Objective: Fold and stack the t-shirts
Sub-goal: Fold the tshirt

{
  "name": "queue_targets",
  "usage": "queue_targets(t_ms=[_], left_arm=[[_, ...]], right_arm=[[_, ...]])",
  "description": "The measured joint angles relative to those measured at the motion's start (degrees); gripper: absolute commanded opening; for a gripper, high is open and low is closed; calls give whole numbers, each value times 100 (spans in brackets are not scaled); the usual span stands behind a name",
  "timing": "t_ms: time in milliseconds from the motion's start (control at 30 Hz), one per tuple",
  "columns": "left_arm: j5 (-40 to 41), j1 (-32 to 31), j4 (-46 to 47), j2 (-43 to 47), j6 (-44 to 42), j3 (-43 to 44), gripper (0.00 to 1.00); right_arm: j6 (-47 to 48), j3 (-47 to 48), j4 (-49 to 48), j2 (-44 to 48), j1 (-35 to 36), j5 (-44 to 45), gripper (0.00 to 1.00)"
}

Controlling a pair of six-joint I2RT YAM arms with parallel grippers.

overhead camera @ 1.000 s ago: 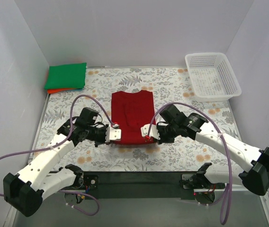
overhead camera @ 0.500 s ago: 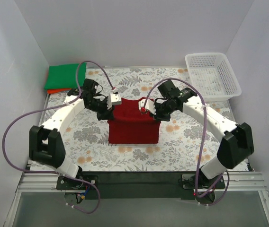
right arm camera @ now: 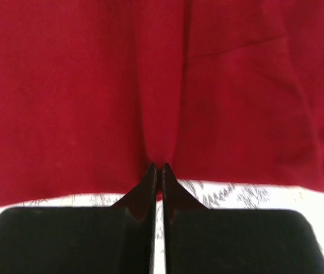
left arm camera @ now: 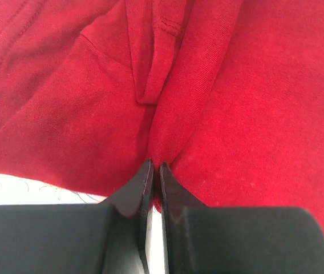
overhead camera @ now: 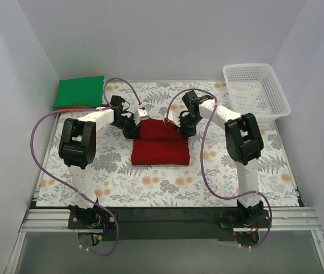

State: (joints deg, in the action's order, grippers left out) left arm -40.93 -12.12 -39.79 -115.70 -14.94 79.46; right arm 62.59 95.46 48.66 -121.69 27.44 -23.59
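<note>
The dark red t-shirt lies partly folded at the table's middle. My left gripper is shut on its left edge, about midway along; the left wrist view shows the red cloth pinched between the jaws. My right gripper is shut on the right edge, about midway along, with the red cloth pinched in its jaws. The bright green t-shirt lies folded on the orange t-shirt at the far left corner.
A white lattice basket stands empty at the far right. White walls close in the table on the left, the back and the right. The flowered tablecloth is bare near the arm bases.
Both grippers carried the red shirt's near hem away from me over the shirt to about its middle. Both arms now reach far out.
</note>
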Motion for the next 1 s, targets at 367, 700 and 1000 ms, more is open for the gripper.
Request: queue_targets(t_ms=[367, 700, 1000], left_arm=[[-15, -361, 726, 1290, 81, -1895, 0], [-61, -852, -76, 2940, 87, -3158, 33], [-240, -1799, 568, 4035, 802, -3145, 38]], right_arm=[[-542, -1884, -684, 1161, 184, -319, 1], [-1652, -2968, -46, 2555, 612, -1108, 43], [-2761, -1128, 203, 1759, 162, -2411, 28]])
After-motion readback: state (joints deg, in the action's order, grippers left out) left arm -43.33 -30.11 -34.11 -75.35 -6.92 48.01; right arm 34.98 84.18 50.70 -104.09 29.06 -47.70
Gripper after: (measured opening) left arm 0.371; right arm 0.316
